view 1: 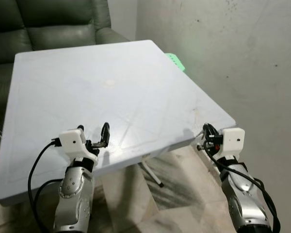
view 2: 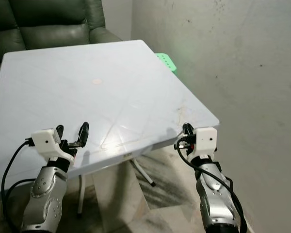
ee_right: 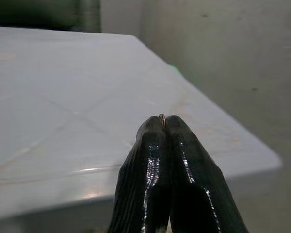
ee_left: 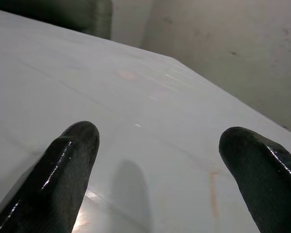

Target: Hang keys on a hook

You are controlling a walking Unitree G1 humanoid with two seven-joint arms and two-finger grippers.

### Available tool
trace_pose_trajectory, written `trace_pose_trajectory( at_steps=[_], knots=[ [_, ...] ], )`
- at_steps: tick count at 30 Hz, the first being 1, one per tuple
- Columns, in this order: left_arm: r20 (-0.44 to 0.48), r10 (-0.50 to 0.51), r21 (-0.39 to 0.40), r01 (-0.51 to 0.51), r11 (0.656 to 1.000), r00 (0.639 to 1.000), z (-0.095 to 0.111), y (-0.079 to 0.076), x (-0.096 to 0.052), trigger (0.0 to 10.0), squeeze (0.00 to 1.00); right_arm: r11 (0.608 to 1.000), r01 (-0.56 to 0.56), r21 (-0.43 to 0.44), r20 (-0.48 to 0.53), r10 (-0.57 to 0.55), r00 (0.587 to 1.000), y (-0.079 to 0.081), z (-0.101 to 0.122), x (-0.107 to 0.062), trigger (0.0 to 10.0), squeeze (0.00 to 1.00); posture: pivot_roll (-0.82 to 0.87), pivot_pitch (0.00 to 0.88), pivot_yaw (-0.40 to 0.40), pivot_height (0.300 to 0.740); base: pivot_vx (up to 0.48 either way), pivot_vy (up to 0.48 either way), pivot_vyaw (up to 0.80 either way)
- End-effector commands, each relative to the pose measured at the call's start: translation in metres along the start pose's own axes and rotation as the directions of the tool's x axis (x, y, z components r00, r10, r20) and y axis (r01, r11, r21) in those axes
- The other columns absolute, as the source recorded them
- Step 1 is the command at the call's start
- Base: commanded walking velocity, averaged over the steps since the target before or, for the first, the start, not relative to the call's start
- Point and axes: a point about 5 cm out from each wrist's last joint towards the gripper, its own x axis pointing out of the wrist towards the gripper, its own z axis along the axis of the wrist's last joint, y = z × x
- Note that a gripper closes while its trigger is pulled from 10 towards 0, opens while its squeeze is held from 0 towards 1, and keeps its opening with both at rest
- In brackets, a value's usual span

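- Key ring (ee_right: pixel 162 117): a thin metal loop shows at the tips of the right hand's (ee_right: pixel 163 127) pressed-together fingers. The keys themselves cannot be made out; in the head views something small and dark seems to hang at that hand, too small to tell.
- Right hand (view 1: pixel 207 135): fingers closed tight, no gap, pinching the ring. It is held in the air just off the near right corner of the bench (view 1: pixel 111 87), a little above the height of the bench top.
- Left hand (view 1: pixel 98 137): fingers wide apart, holding nothing, low over the near edge of the bench with bare bench top between the fingers (ee_left: pixel 70 160).
- Step in hand (judgement): keys already picked up; carrying stage. Hanging not yet done.
- Next move (judgement): no hook can be seen here, so the robot must first find one, likely on the wall (view 1: pixel 242 58) to its right or elsewhere. The ring must then be presented with its opening clear of the fingertips.
- Risk (judgement): the grip covers most of the ring, little loop is exposed.
- Surroundings: dark sofa (view 1: pixel 48 24) behind the bench; a green object (view 1: pixel 175 60) just past its far right edge.
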Motion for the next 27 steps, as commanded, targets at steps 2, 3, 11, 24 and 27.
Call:
trace_pose_trajectory(
  at_steps=[2,3,11,24,27],
  knots=[
    [0.011,0.003,-0.014,-0.003,1.000,1.000,0.0029,-0.0015,-0.0008,10.0,0.00,1.000,0.003,-0.005,0.004,-0.003,1.000,-0.0032,0.0024,-0.0022,10.0,0.00,0.03,0.031,-0.085,0.740,0.000,-0.444,-0.77],
    [0.010,0.002,-0.013,-0.002,1.000,1.000,0.0030,-0.0015,-0.0008,10.0,0.00,1.000,0.002,-0.005,0.004,-0.002,1.000,-0.0032,0.0024,-0.0023,10.0,0.00,0.03,0.031,-0.085,0.740,0.000,-0.428,-0.77],
    [0.005,0.002,-0.014,-0.002,1.000,1.000,0.0025,-0.0016,-0.0020,10.0,0.00,1.000,0.000,-0.004,0.001,0.000,1.000,-0.0028,0.0020,-0.0040,10.0,0.00,0.03,0.036,-0.085,0.740,0.000,-0.417,-0.77],
    [-0.002,0.000,-0.022,0.000,1.000,1.000,0.0022,-0.0032,-0.0028,10.0,0.00,1.000,0.001,0.000,-0.004,-0.001,1.000,-0.0030,0.0023,-0.0058,10.0,0.00,0.02,0.043,-0.086,0.740,0.000,-0.349,-0.77],
    [-0.004,0.000,-0.024,0.000,1.000,1.000,0.0021,-0.0038,-0.0028,10.0,0.00,1.000,0.001,0.000,-0.004,-0.001,1.000,-0.0033,0.0026,-0.0057,10.0,0.00,0.03,0.044,-0.086,0.740,0.000,-0.311,-0.77]
  ],
)
